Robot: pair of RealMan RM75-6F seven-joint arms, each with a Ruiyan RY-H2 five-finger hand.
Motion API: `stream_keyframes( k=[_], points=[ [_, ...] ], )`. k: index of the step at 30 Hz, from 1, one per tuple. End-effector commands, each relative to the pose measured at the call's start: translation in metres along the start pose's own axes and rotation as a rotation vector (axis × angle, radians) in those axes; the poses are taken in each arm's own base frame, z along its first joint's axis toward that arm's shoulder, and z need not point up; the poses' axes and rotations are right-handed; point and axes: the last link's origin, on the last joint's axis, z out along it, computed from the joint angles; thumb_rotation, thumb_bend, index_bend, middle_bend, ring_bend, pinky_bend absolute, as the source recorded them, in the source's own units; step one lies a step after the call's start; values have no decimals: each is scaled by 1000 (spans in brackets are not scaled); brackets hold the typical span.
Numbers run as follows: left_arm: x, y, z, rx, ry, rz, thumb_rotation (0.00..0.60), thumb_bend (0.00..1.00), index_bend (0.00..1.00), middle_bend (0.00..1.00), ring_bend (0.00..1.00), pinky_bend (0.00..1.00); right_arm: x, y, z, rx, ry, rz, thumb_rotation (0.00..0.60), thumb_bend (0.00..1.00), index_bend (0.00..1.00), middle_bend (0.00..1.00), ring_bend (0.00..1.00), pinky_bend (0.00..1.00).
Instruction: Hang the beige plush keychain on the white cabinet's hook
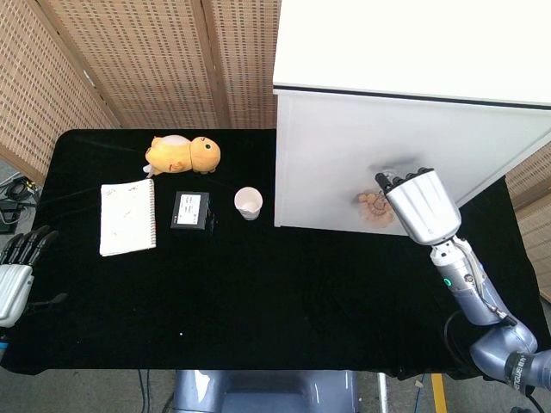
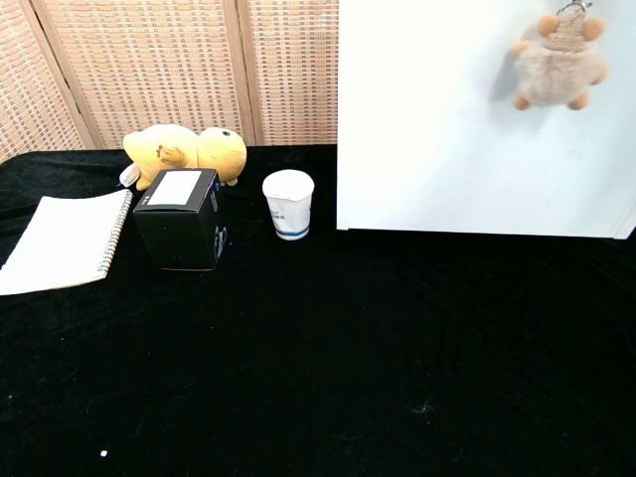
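The beige plush keychain point(image 2: 559, 65) hangs upright against the front of the white cabinet point(image 2: 437, 129), its metal ring at the chest view's top edge. From above, the keychain point(image 1: 373, 206) shows just left of my right hand point(image 1: 422, 206). The fingertips point(image 1: 400, 178) point at the cabinet point(image 1: 327, 172) where the hook is, and they cover it. The plush dangles from those fingers, which hold its ring. The grip itself is hidden under the hand. My left hand point(image 1: 13, 275) rests open at the table's left edge, holding nothing.
On the black table point(image 1: 258, 292) lie a yellow plush toy point(image 1: 182, 155), a spiral notebook point(image 1: 127, 217), a small black box point(image 1: 190, 210) and a white paper cup point(image 1: 248, 203). All of them are left of the cabinet. Woven screens stand behind.
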Motion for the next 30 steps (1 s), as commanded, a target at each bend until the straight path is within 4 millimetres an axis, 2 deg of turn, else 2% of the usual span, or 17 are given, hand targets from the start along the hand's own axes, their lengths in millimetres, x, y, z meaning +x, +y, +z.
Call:
stream_keyframes(
  k=[1, 11, 13, 14, 18, 20, 22, 30],
  points=[
    [0, 0, 0, 0, -1, 1, 600, 0, 0, 0, 0, 0, 0, -1, 1, -1, 5, 4, 600, 597, 698, 978, 1000, 1000],
    [0, 0, 0, 1, 1, 1, 600, 0, 0, 0, 0, 0, 3, -6, 12, -9, 23, -18, 600, 597, 696, 978, 1000, 1000],
    [0, 0, 0, 2, 2, 1, 600, 0, 0, 0, 0, 0, 3, -6, 13, -13, 20, -23, 600, 567, 691, 978, 1000, 1000],
    [0, 0, 0, 2, 2, 0, 600, 0, 0, 0, 0, 0, 4, -7, 13, -14, 21, -24, 600, 530, 686, 978, 1000, 1000],
    [0, -1, 0, 2, 0, 0, 600, 0, 0, 0, 0, 0, 7, -8, 15, -31, 51, -31, 600, 206, 653, 978, 1000, 1000],
    [0, 0, 0, 0, 0, 0, 600, 0, 0, 0, 0, 0, 8, -9, 15, -40, 66, -30, 600, 113, 640, 978, 1000, 1000],
    [1, 0, 0, 0, 1, -1, 600, 0, 0, 0, 0, 0, 9, -9, 15, -44, 73, -30, 600, 75, 634, 978, 1000, 1000],
    [1, 0, 0, -1, 1, -2, 600, 0, 0, 0, 0, 0, 22, -11, 6, -15, 128, -19, 600, 65, 635, 979, 1000, 1000]
  ],
)
